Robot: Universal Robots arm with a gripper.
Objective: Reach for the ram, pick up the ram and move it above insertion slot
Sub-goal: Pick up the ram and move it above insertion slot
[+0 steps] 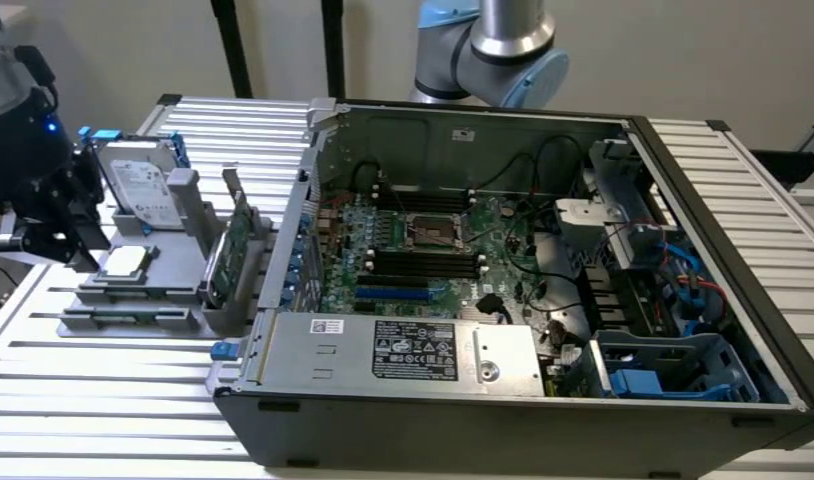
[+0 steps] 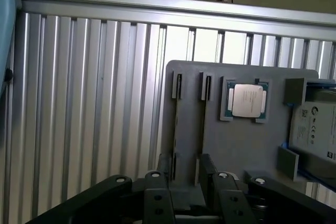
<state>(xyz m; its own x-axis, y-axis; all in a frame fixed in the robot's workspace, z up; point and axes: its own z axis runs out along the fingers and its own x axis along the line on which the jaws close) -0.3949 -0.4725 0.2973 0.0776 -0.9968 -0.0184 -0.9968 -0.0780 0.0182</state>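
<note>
Here the gripper (image 2: 185, 169), jaws apart and empty, hangs over the grey parts holder (image 1: 167, 300). Its front groove seats the ram (image 1: 127, 318), apparently on edge so the fingers can straddle it. Beyond, the computer case (image 1: 514, 420) lies open on its side, which leaves the insertion slot (image 1: 418, 262) facing upward for access.

Wall: a plain pale wall (image 1: 727, 60) stood behind | Furniture: a table (image 1: 114, 400) of ribbed silver metal slats spanned the scene | Fixtures: two black poles (image 1: 227, 45) rose at the back | Light: soft and even
</note>
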